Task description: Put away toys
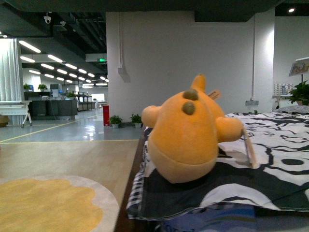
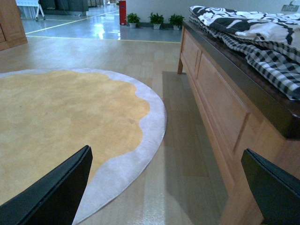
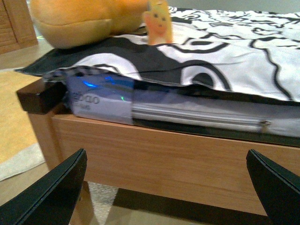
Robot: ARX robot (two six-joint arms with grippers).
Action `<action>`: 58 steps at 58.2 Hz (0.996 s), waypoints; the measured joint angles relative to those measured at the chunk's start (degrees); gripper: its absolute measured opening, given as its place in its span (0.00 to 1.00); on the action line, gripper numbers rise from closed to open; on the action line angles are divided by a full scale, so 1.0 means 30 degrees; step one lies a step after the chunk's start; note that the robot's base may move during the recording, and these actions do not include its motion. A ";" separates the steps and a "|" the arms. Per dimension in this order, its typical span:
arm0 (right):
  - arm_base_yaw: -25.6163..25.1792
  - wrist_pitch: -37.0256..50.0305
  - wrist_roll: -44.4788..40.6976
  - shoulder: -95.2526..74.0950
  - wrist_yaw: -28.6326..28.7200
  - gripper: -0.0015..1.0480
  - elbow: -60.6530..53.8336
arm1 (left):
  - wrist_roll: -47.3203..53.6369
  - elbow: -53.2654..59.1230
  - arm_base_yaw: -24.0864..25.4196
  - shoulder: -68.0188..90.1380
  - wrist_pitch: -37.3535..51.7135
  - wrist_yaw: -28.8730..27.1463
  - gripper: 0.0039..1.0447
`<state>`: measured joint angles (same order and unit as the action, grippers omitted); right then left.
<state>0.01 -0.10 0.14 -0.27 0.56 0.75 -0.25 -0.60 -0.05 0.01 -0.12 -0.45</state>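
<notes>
A wooden bed (image 3: 164,154) is seen, covered by a black-and-white patterned quilt (image 1: 270,145). A round yellow rug (image 2: 61,122) with a pale scalloped border is laid on the floor beside it.

The plush animal (image 1: 188,130) is placed on the quilt at the bed's near left corner, as seen in the front view. Its long axis is directed away from the camera, toward the white wall. The paler, rounded end is turned to the camera and the pointed bit is carried at the far, upper end.

A card tag (image 3: 157,21) is seen just beside the plush animal. A small cartoon figure is printed on it, but no writing can be read. Pale letters on the plastic mattress cover (image 3: 98,101) are blurred and only partly readable.

That cover is shown in the right wrist and front views. The bed's side panels are shown in both wrist views.

The left end effector (image 2: 173,187) is released, its fingers spread wide above the floor between rug and bed. The right end effector (image 3: 161,187) is likewise released, faced toward the bed's wooden board below the plush animal.
</notes>
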 joint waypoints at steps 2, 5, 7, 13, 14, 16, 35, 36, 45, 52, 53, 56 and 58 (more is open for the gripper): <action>0.0000 0.0015 0.0000 0.0036 -0.0015 1.00 0.0000 | -0.0007 0.0000 -0.0007 -0.0007 0.0000 0.0007 0.95; 0.0000 0.0000 0.0000 0.0022 -0.0044 1.00 0.0000 | 0.0000 0.0000 -0.0007 0.0015 0.0000 0.0073 0.95; 0.0000 0.0000 0.0000 0.0029 -0.0044 1.00 0.0000 | 0.0000 0.0000 -0.0007 0.0007 0.0000 0.0058 0.95; 0.0000 0.0000 0.0000 0.0029 -0.0058 1.00 0.0000 | 0.0000 0.0000 -0.0007 0.0007 0.0000 0.0095 0.95; -0.0007 0.0000 0.0000 0.0029 -0.0058 1.00 0.0000 | 0.0000 0.0000 -0.0007 0.0007 0.0000 0.0117 0.95; -0.0007 0.0000 0.0000 0.0029 -0.0058 1.00 0.0000 | 0.0000 0.0000 -0.0007 0.0007 0.0000 0.0117 0.95; -0.3825 0.1778 0.2506 -0.2251 0.4830 1.00 0.1100 | 0.0000 0.0000 -0.0007 0.0007 0.0000 0.0138 0.95; -0.3869 0.2084 0.2550 -0.2557 0.4838 1.00 0.1188 | 0.0000 0.0000 -0.0007 0.0007 0.0000 0.0138 0.95; -0.3242 0.5115 0.2521 -0.6127 0.4175 1.00 0.2237 | 0.0000 0.0000 -0.0007 0.0007 0.0000 0.0138 0.95; -0.2237 0.7293 0.2368 -0.9646 0.3468 1.00 0.4146 | 0.0000 0.0000 -0.0007 0.0007 0.0000 0.0138 0.95; -0.2076 0.7570 0.2317 -1.0200 0.3330 1.00 0.4503 | 0.0000 0.0000 -0.0007 0.0007 0.0000 0.0138 0.95; -0.1603 0.8138 0.2186 -1.1781 0.2885 1.00 0.5646 | 0.0000 0.0000 -0.0007 0.0007 0.0000 0.0138 0.95; -0.1275 0.8371 0.2157 -1.2735 0.2557 1.00 0.6411 | 0.0000 0.0000 -0.0007 0.0007 0.0000 0.0138 0.95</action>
<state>-3.81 25.02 6.61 -38.48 8.23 19.99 -0.25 -0.60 -0.08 0.03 -0.12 -0.03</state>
